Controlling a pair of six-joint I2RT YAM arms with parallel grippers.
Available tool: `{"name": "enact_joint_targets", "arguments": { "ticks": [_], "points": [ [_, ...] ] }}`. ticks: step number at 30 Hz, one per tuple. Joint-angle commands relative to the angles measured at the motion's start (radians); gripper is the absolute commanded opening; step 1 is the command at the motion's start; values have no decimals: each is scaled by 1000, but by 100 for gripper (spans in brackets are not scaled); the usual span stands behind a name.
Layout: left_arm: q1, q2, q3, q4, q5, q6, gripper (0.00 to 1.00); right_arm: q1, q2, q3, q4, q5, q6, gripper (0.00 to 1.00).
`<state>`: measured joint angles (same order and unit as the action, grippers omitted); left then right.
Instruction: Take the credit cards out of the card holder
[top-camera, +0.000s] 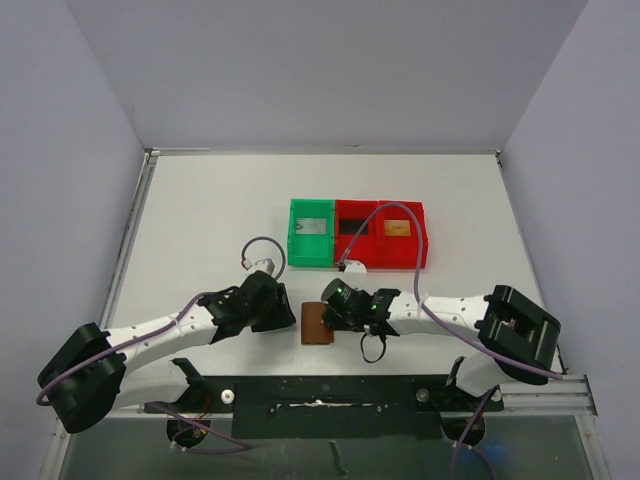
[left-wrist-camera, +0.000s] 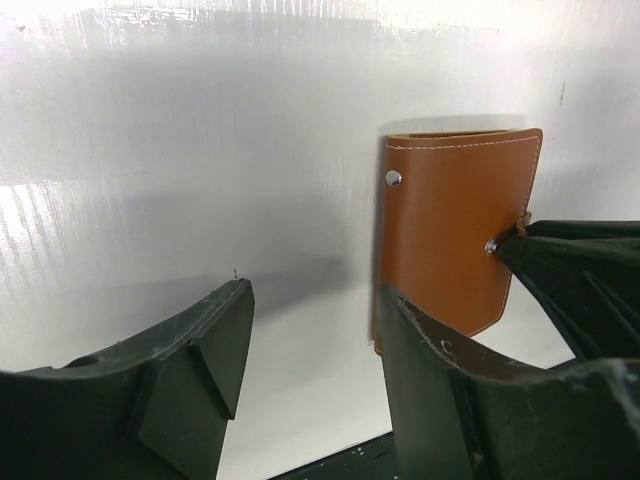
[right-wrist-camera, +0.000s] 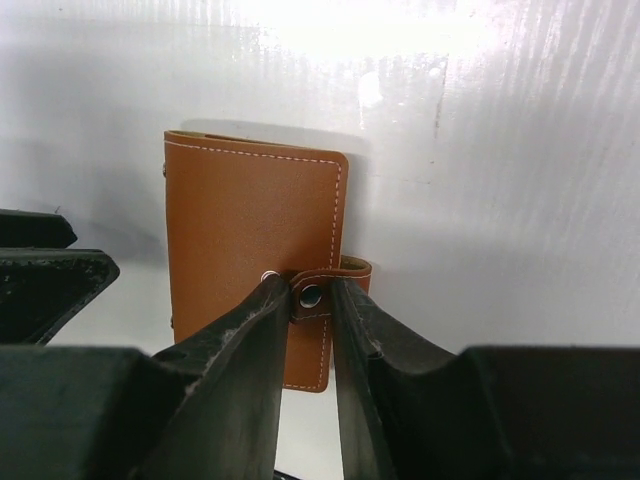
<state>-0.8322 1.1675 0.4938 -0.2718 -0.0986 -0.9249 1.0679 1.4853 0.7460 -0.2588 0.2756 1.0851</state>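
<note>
The card holder lies closed on the table between my two grippers, its brown tab unsnapped and lifted off the cover. My right gripper stands narrowly open, one finger on each side of the tab's snap. My left gripper is open with only bare table between its fingers. Its right finger overlaps the card holder's near left edge. A pale grey card lies in the green tray. A black card and a golden-orange card lie in the red tray.
The two trays stand side by side behind the grippers at mid-table. A purple cable loops above the left wrist, and another arcs over the red tray. The black base rail runs along the near edge.
</note>
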Motion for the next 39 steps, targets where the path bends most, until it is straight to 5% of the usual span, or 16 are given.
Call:
{"name": "enact_joint_targets", "arguments": {
  "ticks": [1,15,39],
  "points": [
    [-5,-11,32,25,21,24,52,-7,-34,23,-60,60,-6,25],
    [-5,-24,26,57,34,16,53,-12,-147,-18,-186,131,45,24],
    [-5,-29,23,61,44,15,54,-85,-171,-103,2,-27,-32,19]
  ]
}}
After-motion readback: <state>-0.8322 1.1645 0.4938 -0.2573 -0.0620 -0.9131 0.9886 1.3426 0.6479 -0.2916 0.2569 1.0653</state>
